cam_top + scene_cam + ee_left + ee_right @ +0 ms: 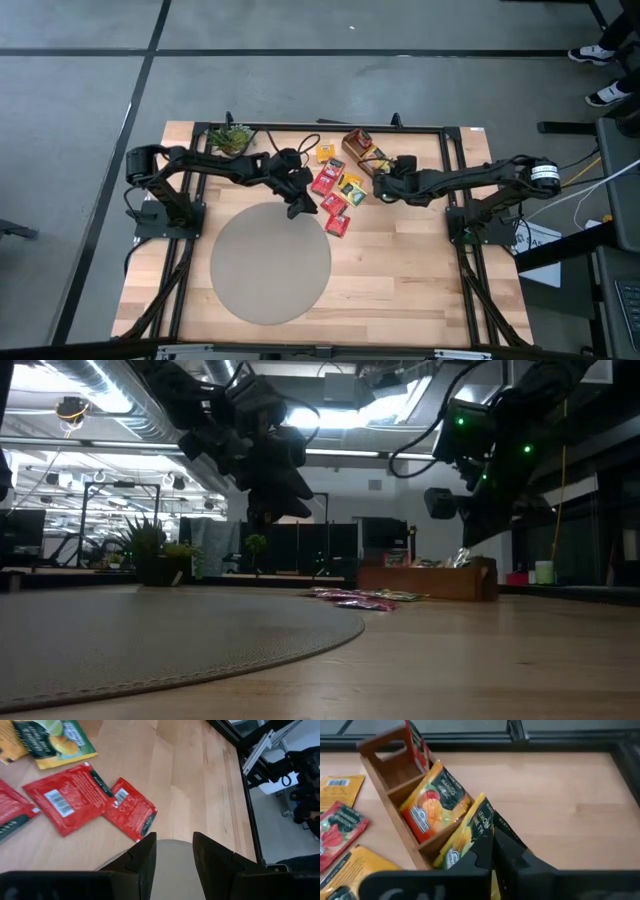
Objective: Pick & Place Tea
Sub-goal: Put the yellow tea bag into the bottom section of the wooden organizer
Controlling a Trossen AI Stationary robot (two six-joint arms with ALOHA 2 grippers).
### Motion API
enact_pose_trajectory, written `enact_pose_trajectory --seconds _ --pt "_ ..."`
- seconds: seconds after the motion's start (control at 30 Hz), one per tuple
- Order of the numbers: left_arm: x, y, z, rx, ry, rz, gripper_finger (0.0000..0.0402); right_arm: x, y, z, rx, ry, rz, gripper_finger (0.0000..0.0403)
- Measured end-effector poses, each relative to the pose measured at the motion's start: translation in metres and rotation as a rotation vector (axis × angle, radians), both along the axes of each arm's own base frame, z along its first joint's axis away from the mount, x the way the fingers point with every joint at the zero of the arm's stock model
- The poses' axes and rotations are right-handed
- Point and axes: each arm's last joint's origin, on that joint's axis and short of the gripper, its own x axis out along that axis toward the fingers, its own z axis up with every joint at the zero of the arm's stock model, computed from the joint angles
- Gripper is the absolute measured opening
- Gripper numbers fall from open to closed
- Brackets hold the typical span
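Several tea sachets, red point(67, 797) and yellow point(350, 188), lie flat on the wooden table between my two grippers. My left gripper point(172, 847) stands open over the far edge of the round grey mat point(270, 262), with nothing between its fingers. My right gripper point(493, 851) is shut on a yellow and black tea sachet point(467, 835) at the near end of the wooden divided tray point(390, 795). A mango sachet point(432, 800) and a red one point(417, 745) stand tilted in the tray's other compartments. My right gripper pinches the yellow and black sachet by its upper edge point(484, 822) between its two shut fingers, coming slanting down from the table's right side. The sachet stands tilted below the fingers, its lower end point(447, 857) at the tray's end compartment.
A small potted plant point(230, 138) stands at the table's far left. The tray point(358, 148) lies at the far middle, the loose sachets point(360, 598) just in front of it. Black frame rails point(455, 200) run along the table's sides.
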Motion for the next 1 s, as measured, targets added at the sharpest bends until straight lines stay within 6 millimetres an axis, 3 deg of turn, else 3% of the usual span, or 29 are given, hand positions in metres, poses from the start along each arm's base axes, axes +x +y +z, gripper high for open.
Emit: enact_pose_trajectory --seconds 0.6,0.83,1.0 --pt "-0.002 0.007 0.0 0.011 -0.004 0.014 0.0125 -0.004 0.001 -0.001 0.028 0.104 0.058 0.0088" --pt "-0.002 0.007 0.0 -0.013 0.006 0.033 0.0125 -0.01 0.002 0.016 0.015 0.049 0.079 0.0123" --pt "-0.001 0.007 0.0 -0.016 0.008 0.056 0.0125 -0.011 0.005 0.03 0.11 -0.088 0.135 0.0135"
